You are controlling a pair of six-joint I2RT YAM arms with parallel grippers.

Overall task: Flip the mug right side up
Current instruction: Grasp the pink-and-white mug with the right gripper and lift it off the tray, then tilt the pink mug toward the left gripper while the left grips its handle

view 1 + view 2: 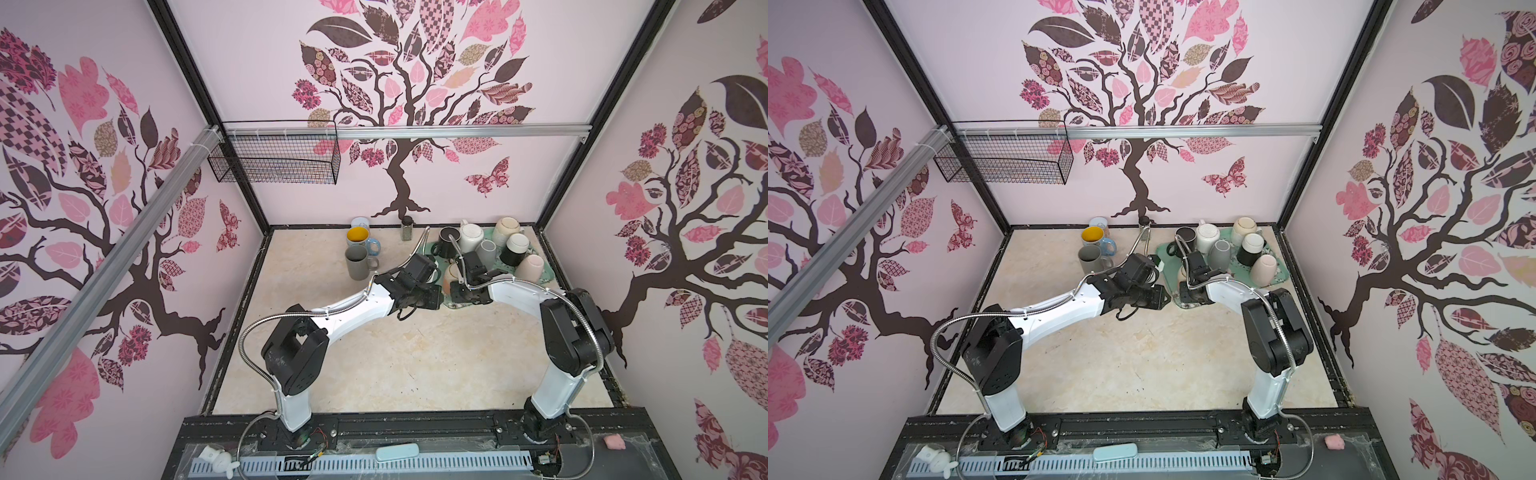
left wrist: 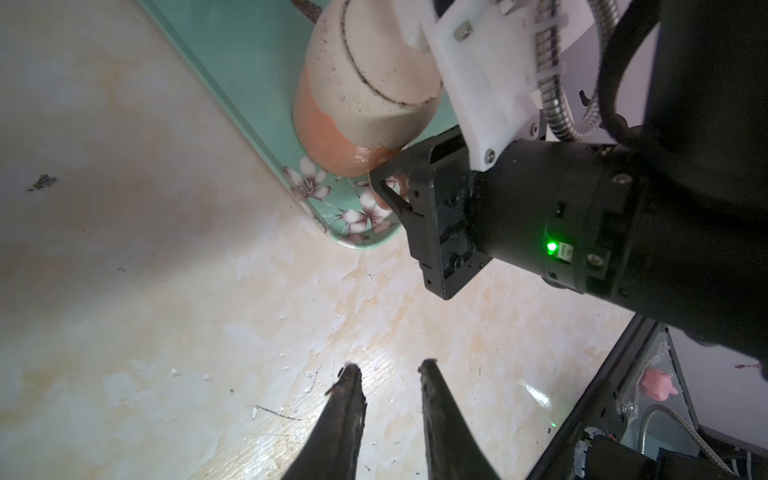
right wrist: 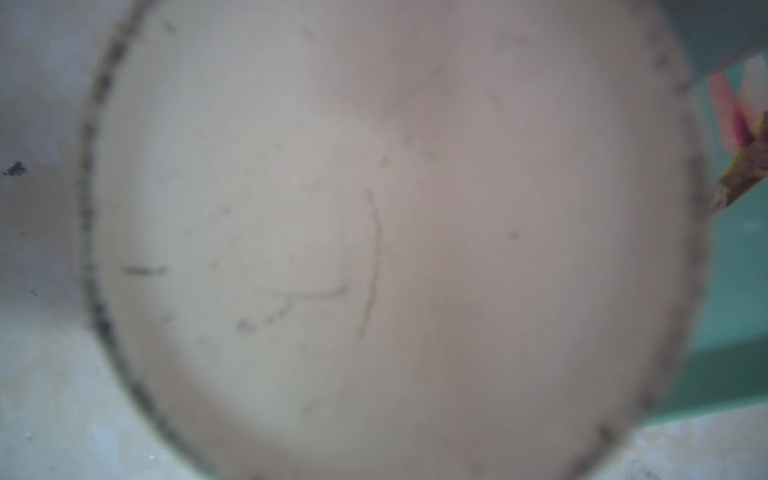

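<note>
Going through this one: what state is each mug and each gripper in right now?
peach mug: upside down on the tray
pink mug: upside down on the tray
grey mug: upright on the table
yellow-lined mug: upright on the table
left gripper: open, empty
right gripper: at the peach mug's handle, grip unclear

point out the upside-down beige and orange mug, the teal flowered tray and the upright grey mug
upside-down beige and orange ceramic mug (image 2: 328, 83): left wrist view, beige side wall
teal flowered tray (image 2: 257, 62): left wrist view, bare surface beside the mug
upright grey ceramic mug (image 1: 356, 268): in a top view, outer wall below rim
</note>
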